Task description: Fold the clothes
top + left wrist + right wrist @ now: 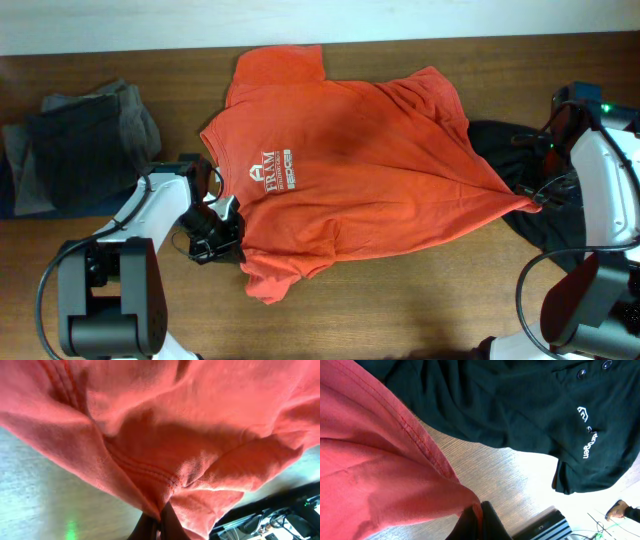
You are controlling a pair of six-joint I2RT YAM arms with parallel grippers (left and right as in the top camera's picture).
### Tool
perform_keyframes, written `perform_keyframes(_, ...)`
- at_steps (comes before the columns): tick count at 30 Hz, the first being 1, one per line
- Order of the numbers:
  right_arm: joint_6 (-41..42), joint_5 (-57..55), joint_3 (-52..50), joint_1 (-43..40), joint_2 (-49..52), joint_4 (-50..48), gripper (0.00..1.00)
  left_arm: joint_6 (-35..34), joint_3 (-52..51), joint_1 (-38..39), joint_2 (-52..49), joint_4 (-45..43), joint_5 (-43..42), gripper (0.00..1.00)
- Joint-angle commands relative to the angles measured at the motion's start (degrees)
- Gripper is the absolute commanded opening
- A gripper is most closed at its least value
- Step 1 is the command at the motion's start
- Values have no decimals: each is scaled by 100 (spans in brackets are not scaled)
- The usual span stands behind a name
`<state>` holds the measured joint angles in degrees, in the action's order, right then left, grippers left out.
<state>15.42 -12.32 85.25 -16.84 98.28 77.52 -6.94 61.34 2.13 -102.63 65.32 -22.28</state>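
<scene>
Both claws are pinched shut on fabric. The left gripper (224,228) has the orange T-shirt (350,160) by a seam near one sleeve, and the right gripper (533,197) has its hem corner. The shirt's spread across the wooden table (400,300), overlapping the black shirt (497,140) at the right.

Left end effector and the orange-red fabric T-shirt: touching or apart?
Touching. The left wrist view shows the left end effector shut on a seam of the orange-red fabric T-shirt.

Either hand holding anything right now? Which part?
Both grip the orange T-shirt: left hand at a stitched edge near one sleeve, right hand at the hem corner.
</scene>
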Motion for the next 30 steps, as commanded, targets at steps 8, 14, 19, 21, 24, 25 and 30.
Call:
perform_keyframes(8, -1010, 1810, 498, -13, -516, -243, 4, 9, 3021, -946, 1095, 503, 304, 0)
perform_keyframes(14, -1349, 2173, 734, 55, -1213, -728, 4, 11, 4325, -1510, 1279, 1032, 212, 0)
perform_keyframes(19, -1856, 2249, 732, 352, -1233, -310, 5, 11, 4328, -1532, 1266, 1132, 216, 0)
perform_keyframes(21, -2031, 2243, 732, 490, -1233, -129, 5, 11, 4328, -1532, 1268, 1141, 216, 0)
perform_keyframes(24, -2273, 2245, 732, 682, -1233, -4, 18, 11, 4328, -1532, 1268, 1150, 216, 0)
perform_keyframes(25, -2273, 2245, 732, 750, -1231, -7, 23, 11, 4328, -1532, 1266, 1156, 216, 0)
perform_keyframes(30, -2494, 2232, 717, 1014, -1032, -22, 24, 13, 4328, -1532, 1266, 1189, 487, 0)
